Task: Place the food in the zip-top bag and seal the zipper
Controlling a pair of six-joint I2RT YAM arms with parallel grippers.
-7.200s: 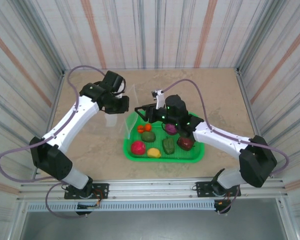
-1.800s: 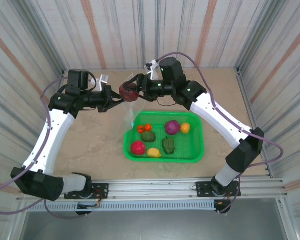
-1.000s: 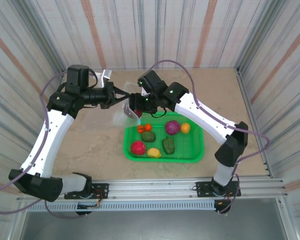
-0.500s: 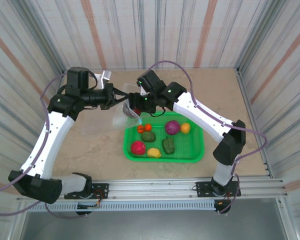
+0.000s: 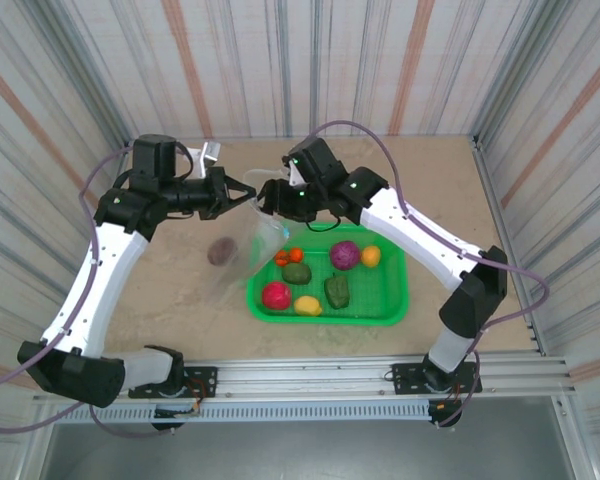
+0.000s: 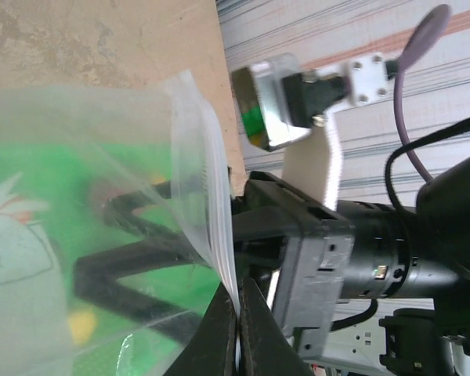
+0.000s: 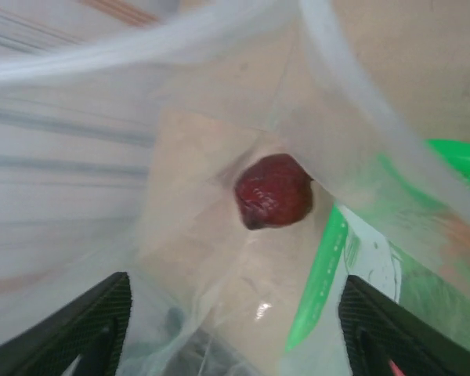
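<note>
Pinching the zipper (image 6: 215,219), left pincer (image 5: 249,190) is pressed together. Dark red fruit (image 5: 221,251) lies inside zip-top bag (image 5: 242,240). White label (image 6: 12,235) print blurred. Right pincer (image 5: 268,200) spread at bag mouth. Other food (image 5: 345,255) in green basket (image 5: 392,305).

Left gripper (image 6: 237,329) tight on the zip-top bag's (image 6: 63,157) zipper (image 6: 211,196), right gripper (image 6: 100,244) wide-jawed behind the clear plastic.

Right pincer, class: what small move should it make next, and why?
Probably the right pincer should back out of the zip-top bag toward the green basket: it is open, the dark red fruit lies in the bag, more food waits in the basket.
</note>
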